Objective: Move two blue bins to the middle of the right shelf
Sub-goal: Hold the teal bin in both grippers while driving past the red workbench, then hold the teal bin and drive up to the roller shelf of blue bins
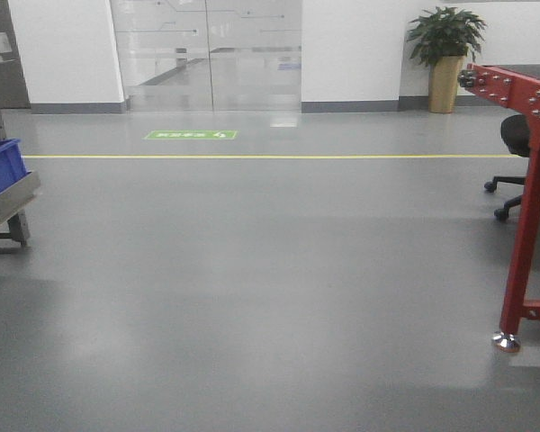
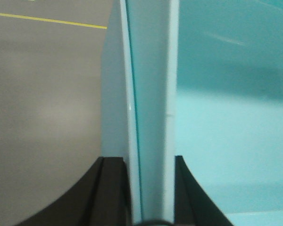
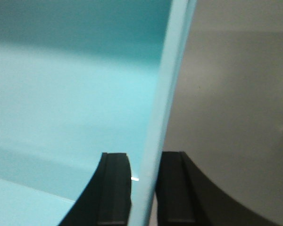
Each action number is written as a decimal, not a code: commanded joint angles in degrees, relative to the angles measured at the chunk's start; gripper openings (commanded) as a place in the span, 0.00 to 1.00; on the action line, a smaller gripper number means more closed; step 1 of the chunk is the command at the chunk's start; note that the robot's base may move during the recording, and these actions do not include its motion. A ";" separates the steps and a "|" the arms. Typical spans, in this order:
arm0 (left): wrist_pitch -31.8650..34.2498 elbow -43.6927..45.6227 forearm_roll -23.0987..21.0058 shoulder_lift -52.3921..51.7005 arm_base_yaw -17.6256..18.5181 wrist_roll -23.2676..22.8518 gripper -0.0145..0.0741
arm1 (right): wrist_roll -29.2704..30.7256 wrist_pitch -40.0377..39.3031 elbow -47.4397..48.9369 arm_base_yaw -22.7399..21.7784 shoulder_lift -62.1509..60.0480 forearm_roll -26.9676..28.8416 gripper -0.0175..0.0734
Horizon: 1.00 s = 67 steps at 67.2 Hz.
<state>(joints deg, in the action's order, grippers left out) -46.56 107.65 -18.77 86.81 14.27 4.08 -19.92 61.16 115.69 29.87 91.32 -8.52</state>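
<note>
Here we go: the left tool (image 2: pixel 151 164) has its two black fingers pinched hard onto one side of the blue bin (image 2: pixel 226 141), no gap showing. The right tool (image 3: pixel 144 162) is pinched the same way on the opposite side, with the bin's pale inside lying between the two. So the bin is up off the ground, carried between both arms in front of the robot, too low for the front camera to catch it.

My read is this is the carry stage, and the trick is to move both arms as one. If one side leads, that thin plastic could twist or slip out. Hold it level and turn the base gently.

The second blue bin (image 1: pixel 0 166) sits at the far left on the left-hand shelf (image 1: pixel 9 202), so I'd say the job is under halfway. The right shelf isn't in sight.

The grey floor (image 1: pixel 252 270) is smooth, shiny and open, with a yellow line (image 1: pixel 270 157) and a green marking (image 1: pixel 191 135) ahead. Glass doors (image 1: pixel 207 54) stand at the back, with a potted plant (image 1: pixel 445 40) beside them. Watch the red frame (image 1: pixel 526 234) and the office chair (image 1: pixel 520 135) on the right, since that's the side I'd expect it to swing toward.
</note>
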 commanded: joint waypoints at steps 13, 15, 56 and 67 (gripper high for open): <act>7.06 1.26 -6.02 -1.55 0.82 -0.13 0.04 | 1.33 -4.69 0.87 0.54 -0.55 3.87 0.01; 7.06 1.26 -6.02 -1.55 0.82 -0.13 0.04 | 1.33 -4.69 0.87 0.54 -0.55 3.87 0.01; 7.06 1.26 -6.02 -1.55 0.82 -0.13 0.04 | 1.33 -4.69 0.87 0.54 -0.55 3.87 0.01; 7.06 1.26 -6.02 -1.55 0.82 -0.13 0.04 | 1.33 -4.69 0.87 0.54 -0.55 3.87 0.01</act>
<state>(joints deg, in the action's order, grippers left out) -45.59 107.65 -19.08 86.81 14.27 4.22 -20.37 61.27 115.69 29.87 91.32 -8.28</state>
